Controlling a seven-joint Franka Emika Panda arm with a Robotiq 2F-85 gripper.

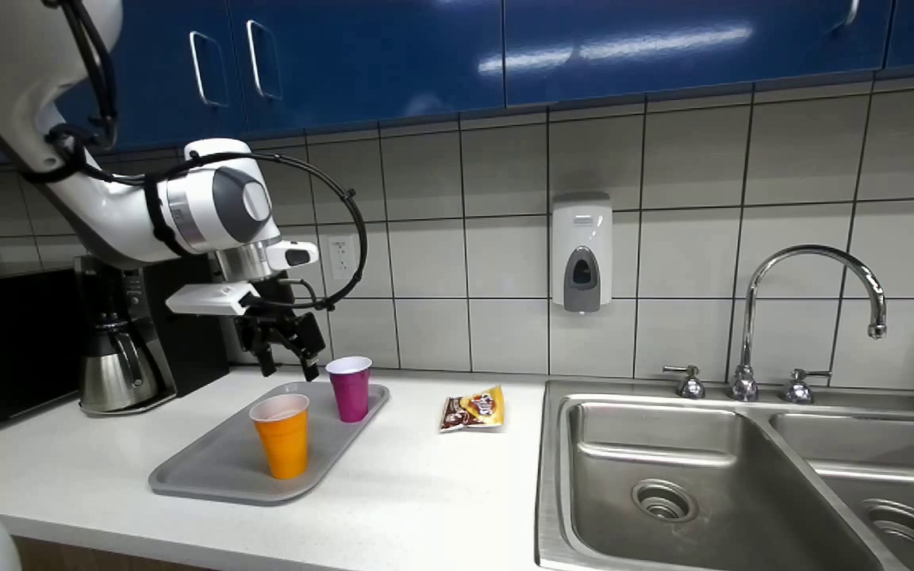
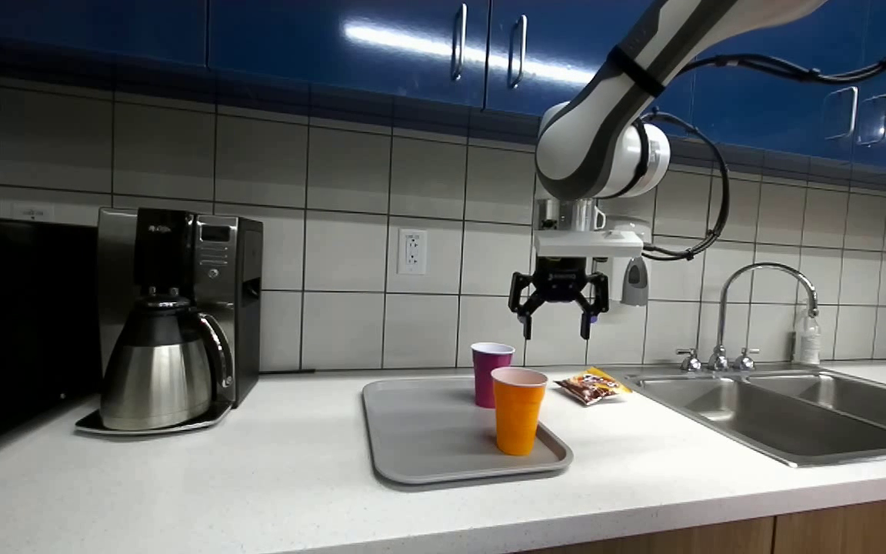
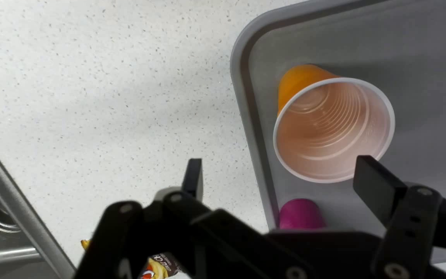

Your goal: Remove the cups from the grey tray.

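Observation:
The orange cup stands upright on the grey tray in both exterior views; this is the orange cup [image 1: 286, 446], seen also as the orange cup [image 2: 517, 419]. The smaller magenta cup [image 1: 351, 395] stands upright behind it on the same tray [image 1: 211, 468], near the tray's sink-side edge. It also shows in an exterior view [image 2: 483, 381]. My gripper [image 2: 556, 337] is open and empty, above the cups and apart from them. In the wrist view the gripper [image 3: 279, 166] shows the orange cup [image 3: 333, 131] ahead of its fingers; the magenta cup [image 3: 301, 215] is partly hidden by the gripper's body.
A snack packet [image 1: 473, 410] lies on the white counter [image 2: 258, 492] between the tray and the steel sink [image 1: 556, 476]. A coffee maker with a steel pot [image 2: 158, 377] stands on the tray's other side. The tiled wall [image 2: 351, 323] and blue cabinets [image 2: 351, 46] are behind and above.

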